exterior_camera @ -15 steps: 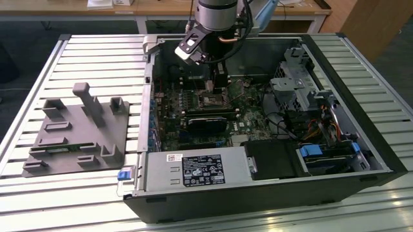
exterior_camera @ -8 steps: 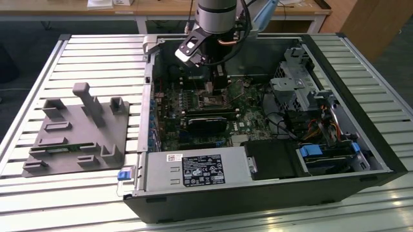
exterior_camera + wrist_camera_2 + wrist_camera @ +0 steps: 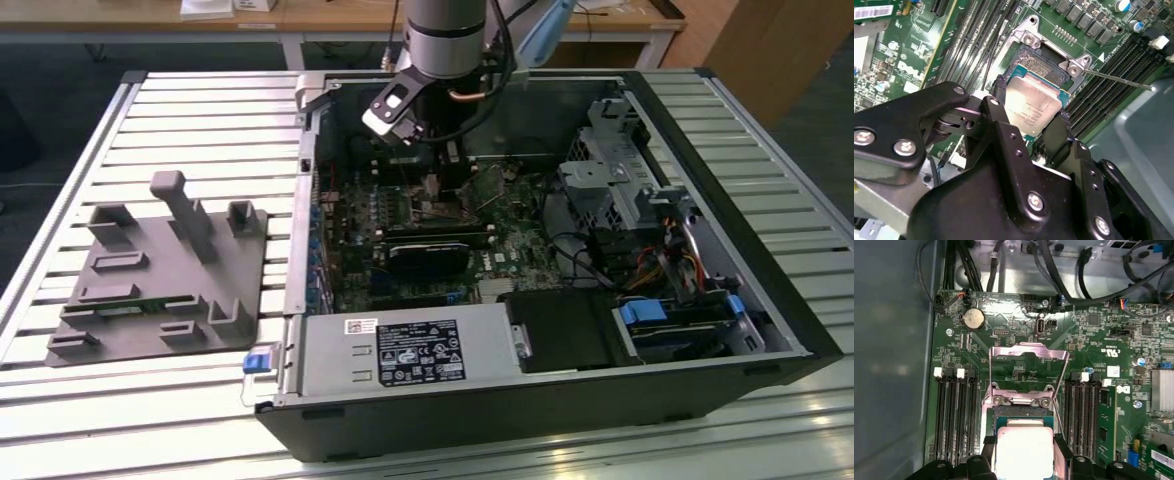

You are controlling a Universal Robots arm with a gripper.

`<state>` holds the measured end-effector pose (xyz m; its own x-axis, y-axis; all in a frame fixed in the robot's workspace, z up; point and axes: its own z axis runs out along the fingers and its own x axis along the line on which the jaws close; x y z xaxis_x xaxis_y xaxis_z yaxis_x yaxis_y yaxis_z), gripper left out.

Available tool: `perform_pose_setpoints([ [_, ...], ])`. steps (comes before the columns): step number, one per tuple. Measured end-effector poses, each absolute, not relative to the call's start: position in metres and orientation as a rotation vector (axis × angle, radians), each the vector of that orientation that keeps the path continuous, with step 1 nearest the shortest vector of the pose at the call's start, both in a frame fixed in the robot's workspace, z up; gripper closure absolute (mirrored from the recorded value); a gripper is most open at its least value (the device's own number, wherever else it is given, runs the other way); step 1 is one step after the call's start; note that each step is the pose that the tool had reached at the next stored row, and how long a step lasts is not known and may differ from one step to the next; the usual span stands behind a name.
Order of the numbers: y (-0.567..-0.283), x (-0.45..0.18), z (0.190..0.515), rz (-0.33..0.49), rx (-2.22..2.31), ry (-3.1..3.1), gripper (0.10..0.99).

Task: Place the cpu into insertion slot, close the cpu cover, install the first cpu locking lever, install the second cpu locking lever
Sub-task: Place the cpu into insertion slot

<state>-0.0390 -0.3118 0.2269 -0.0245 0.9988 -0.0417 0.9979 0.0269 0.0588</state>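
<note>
Open computer case (image 3: 747, 300) lying on its side on a slatted tabletop (image 3: 160, 100). The robot arm (image 3: 447, 45) reaches down into the far half of the case from above. A grey moulded fixture (image 3: 160, 270) sits on the tabletop at the exterior view's left, well apart from the arm.

Inside the case, the power supply (image 3: 400, 352) lies along the near wall. The black graphics card (image 3: 430, 250) sits between it and the socket area.

The end effector (image 3: 1031, 100) is closed narrowly on the cpu (image 3: 1029, 112). Its black fingers (image 3: 1004, 125) press on two opposite edges of the chip, whose silver-grey top faces up.

The cpu is held directly over the insertion slot (image 3: 1046, 70). Most of the slot's dark centre is covered. Whether the chip touches the socket cannot be told.

In the first wrist view the cpu cover (image 3: 1029, 352) stands raised on its hinge at the far side of the socket, its window open over the green motherboard (image 3: 1094, 340). A thin locking lever (image 3: 1116, 80) sticks out from a socket corner, clear of the cover.

Black memory slots (image 3: 956, 415) flank the socket on both sides. A coin cell battery (image 3: 973, 318) lies beyond the raised cover.
</note>
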Motion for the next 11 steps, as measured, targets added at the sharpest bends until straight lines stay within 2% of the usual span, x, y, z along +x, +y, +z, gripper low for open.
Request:
perform_pose_setpoints([
  [11, -0.3107, -0.0402, 0.2173, 0.019, 2.143, 2.198, 0.545],
])
